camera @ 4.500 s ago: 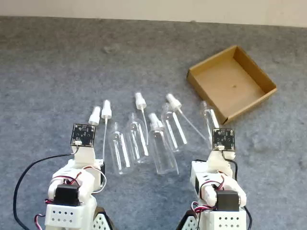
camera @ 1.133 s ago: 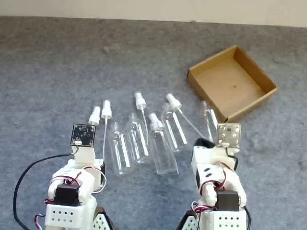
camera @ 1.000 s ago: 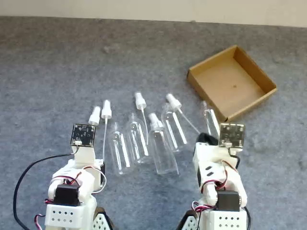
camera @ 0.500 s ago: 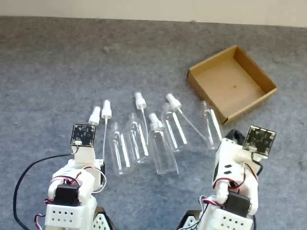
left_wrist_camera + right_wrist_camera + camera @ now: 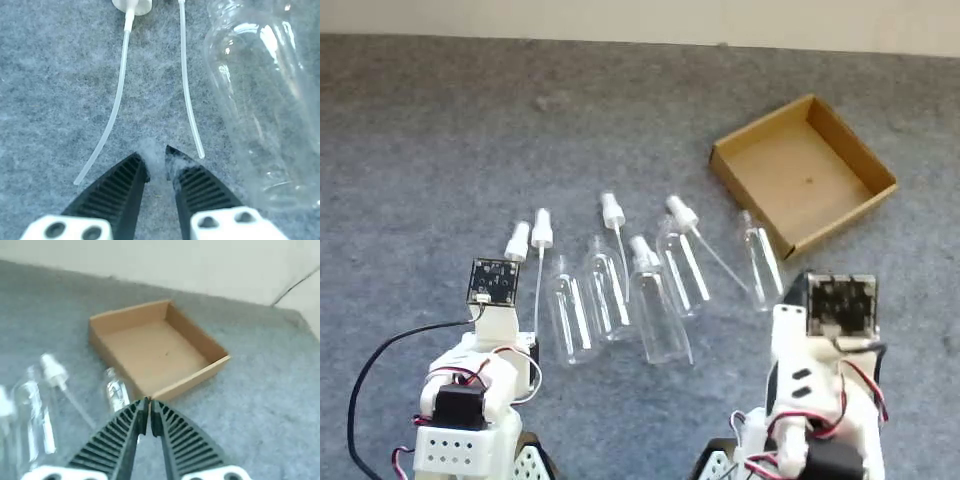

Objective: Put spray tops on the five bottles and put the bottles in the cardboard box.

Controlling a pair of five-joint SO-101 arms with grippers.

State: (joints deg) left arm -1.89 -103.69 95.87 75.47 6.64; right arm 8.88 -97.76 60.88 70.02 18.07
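The five bottles [image 5: 665, 320] lie flat at desk [image 5: 440, 140] centre, necks toward 12 o'clock, with loose spray tops [image 5: 541, 230] alongside for fitting. The cardboard box [image 5: 805, 180] waits empty at 2 o'clock. Left tool [image 5: 156, 160] and right tool [image 5: 149, 402] are closed; both hold nothing.

- No word, number, label or sign can be read in any view.
- The open brown cardboard box [image 5: 804, 172], upper right of the high view, shows plain walls and a plain floor.
- The clear plastic bottles [image 5: 608, 292], middle of the high view, show bare sides.
- The small dark square circuit boards [image 5: 493, 282], lower part of the high view, carry marks too small to tell.
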